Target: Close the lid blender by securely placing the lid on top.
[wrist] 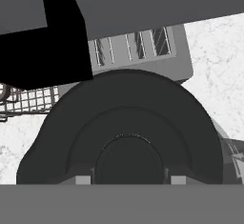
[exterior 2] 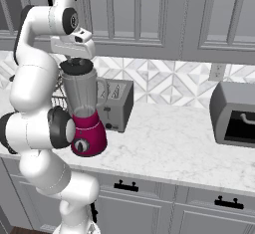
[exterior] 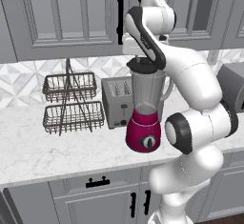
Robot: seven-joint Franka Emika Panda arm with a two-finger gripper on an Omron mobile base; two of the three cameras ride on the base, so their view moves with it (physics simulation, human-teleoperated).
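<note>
Lid (exterior 2: 76, 66) sits atop blender (exterior 2: 84, 113), end effector (exterior 2: 74, 57) pointing straight down, grip state unclear

A rendered home kitchen, plainly: grey panelled wall cabinets (exterior 2: 149, 14) with black bar handles above a white marbled stone counter (exterior 2: 179, 148), backed by pale geometric-patterned tile (exterior 2: 164, 81). Furnished with a boxy silver four-slot toaster (exterior: 116, 101), a magenta-based blender with a clear jar (exterior: 145, 108), a two-tier dark wire basket rack (exterior: 71, 104) and a grey countertop oven (exterior 2: 233, 114).
</note>
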